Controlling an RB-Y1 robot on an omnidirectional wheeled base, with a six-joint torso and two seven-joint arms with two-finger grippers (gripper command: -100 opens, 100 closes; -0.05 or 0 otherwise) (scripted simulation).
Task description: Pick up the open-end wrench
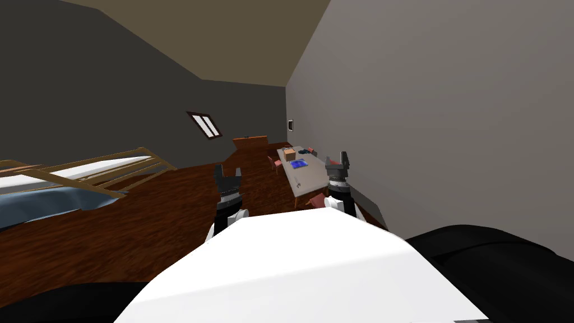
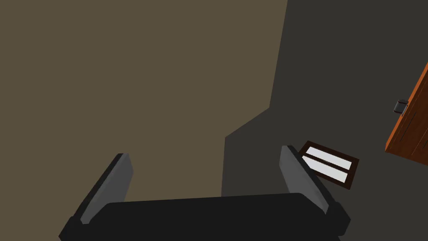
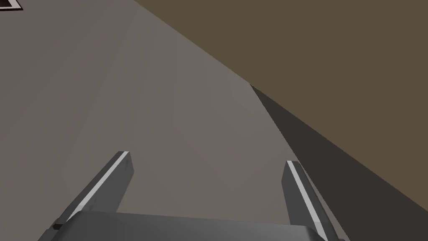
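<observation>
Left end effector [image 1: 228, 171], fingers apart, well apart from tabletop [image 1: 311, 177]; right end effector [image 1: 336, 157], fingers apart, beside tabletop's near end.

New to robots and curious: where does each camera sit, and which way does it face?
Head view: on the head, facing down and forward toward a table; shows left gripper and right gripper, open.
Left wrist view: on the left hand, facing up at ceiling and window; shows its fingers.
Right wrist view: on the right hand, facing up at wall and ceiling; shows its fingers.
Shared: the window, head and left wrist views.
</observation>
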